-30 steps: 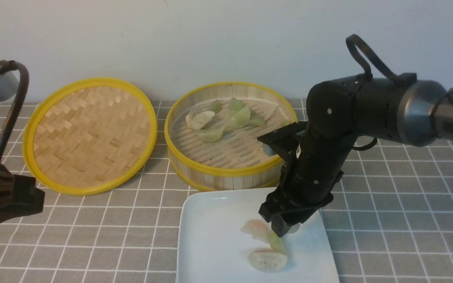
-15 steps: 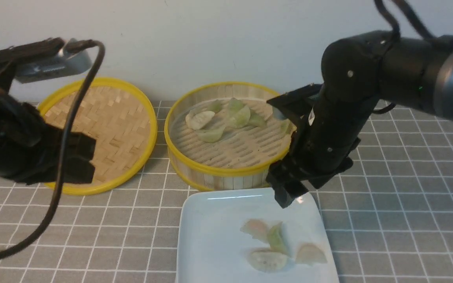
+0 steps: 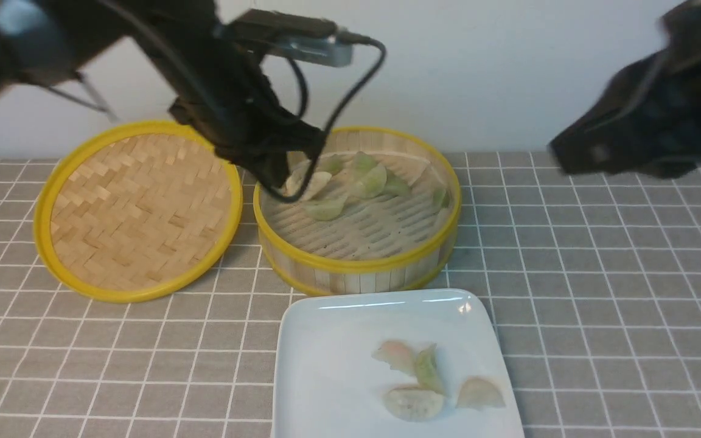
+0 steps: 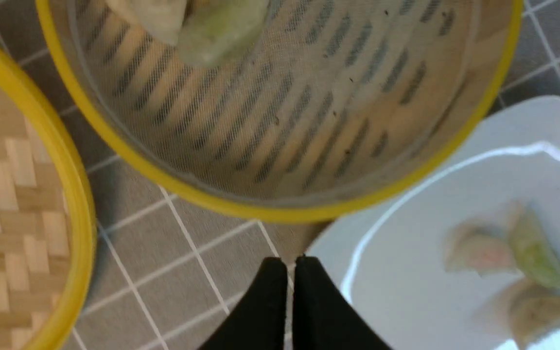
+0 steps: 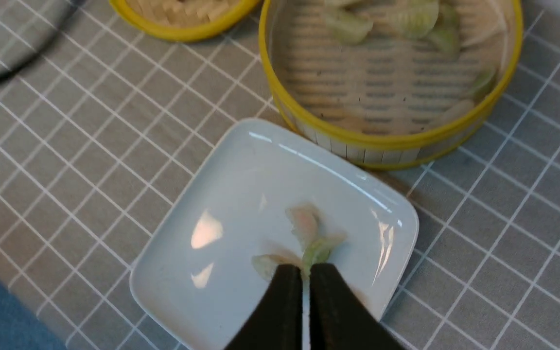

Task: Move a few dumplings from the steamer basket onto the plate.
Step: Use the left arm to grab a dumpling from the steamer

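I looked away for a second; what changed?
The right gripper let go a fourth dumpling on the plate, rose, pulled away right and shut. The left gripper swung in over the basket. Basket, lid, plate and other dumplings stayed put.

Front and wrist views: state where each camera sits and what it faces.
Front view: between the arms, facing forward; left arm over the steamer basket, right arm blurred at right.
Left wrist view: on the left wrist, looking down at basket and plate; shut left gripper shows.
Right wrist view: on the right wrist, looking down on the plate; shut right gripper shows.
Shared: all three show basket, plate and its dumplings.
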You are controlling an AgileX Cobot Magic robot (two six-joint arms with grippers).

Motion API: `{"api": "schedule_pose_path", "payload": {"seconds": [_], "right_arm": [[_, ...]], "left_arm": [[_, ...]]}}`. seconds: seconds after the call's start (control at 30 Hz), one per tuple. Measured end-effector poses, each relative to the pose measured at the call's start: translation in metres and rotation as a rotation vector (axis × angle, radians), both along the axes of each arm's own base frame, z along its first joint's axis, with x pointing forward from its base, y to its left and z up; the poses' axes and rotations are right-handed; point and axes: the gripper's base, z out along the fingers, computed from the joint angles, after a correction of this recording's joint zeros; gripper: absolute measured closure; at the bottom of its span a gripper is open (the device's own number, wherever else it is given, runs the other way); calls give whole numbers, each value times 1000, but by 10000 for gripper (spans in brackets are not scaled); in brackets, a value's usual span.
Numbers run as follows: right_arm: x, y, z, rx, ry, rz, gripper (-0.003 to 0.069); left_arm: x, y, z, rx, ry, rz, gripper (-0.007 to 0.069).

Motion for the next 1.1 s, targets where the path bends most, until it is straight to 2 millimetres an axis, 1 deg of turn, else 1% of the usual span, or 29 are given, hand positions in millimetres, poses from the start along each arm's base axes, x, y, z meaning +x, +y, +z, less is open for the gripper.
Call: {"api": "schedule_pose_path", "payload": {"seconds": [0.1,0.17,0.23,0.27,0.33,0.4,0.43,0.47,0.5,0.53,0.57,0.63,0.67,0.7,0.77,0.83,0.87,1.0,1.1], "right_arm": [[-21,-12,14,46,-42,-15,671],[-39,-23,24,81,-82,-22,671],[-49,-29,29,98,-106,-24,672],[-55,-33,32,109,-120,-25,672],[-62,-37,35,127,-134,-30,672],[-68,-41,38,151,-138,-44,672],[-70,-42,38,158,-137,-49,672],[-71,-42,38,160,-138,-50,672],[-73,-44,39,175,-134,-61,672],[-73,-44,39,176,-133,-61,673],[-73,-44,40,182,-130,-67,673],[-73,-44,40,184,-128,-69,673],[-73,-44,40,184,-128,-69,673],[-73,-44,39,185,-125,-71,673],[-73,-44,39,186,-125,-72,673],[-73,-44,39,186,-125,-72,673],[-73,-44,39,186,-125,-72,673],[-73,-44,39,187,-123,-73,673],[-73,-43,39,188,-122,-73,673]], "left_arm": [[23,-11,-22,44,-1,-15,554],[38,-18,-36,61,-7,-19,484],[48,-22,-45,61,-24,-20,427],[54,-25,-54,59,-31,-19,382],[61,-28,-64,57,-46,-21,326],[70,-31,-79,57,-71,-35,265],[72,-33,-85,60,-72,-42,249],[73,-33,-88,60,-78,-46,242],[77,-36,-99,68,-81,-67,227],[77,-36,-100,70,-83,-70,226],[80,-40,-111,83,-95,-103,219],[81,-46,-117,86,-116,-135,218],[81,-47,-118,86,-118,-137,218],[81,-52,-121,82,-135,-149,218],[82,-57,-123,81,-161,-162,218],[84,-59,-125,90,-177,-168,218],[84,-58,-126,94,-180,-169,218],[88,-56,-140,156,-193,-186,216],[90,-55,-142,164,-195,-188,216]]}}
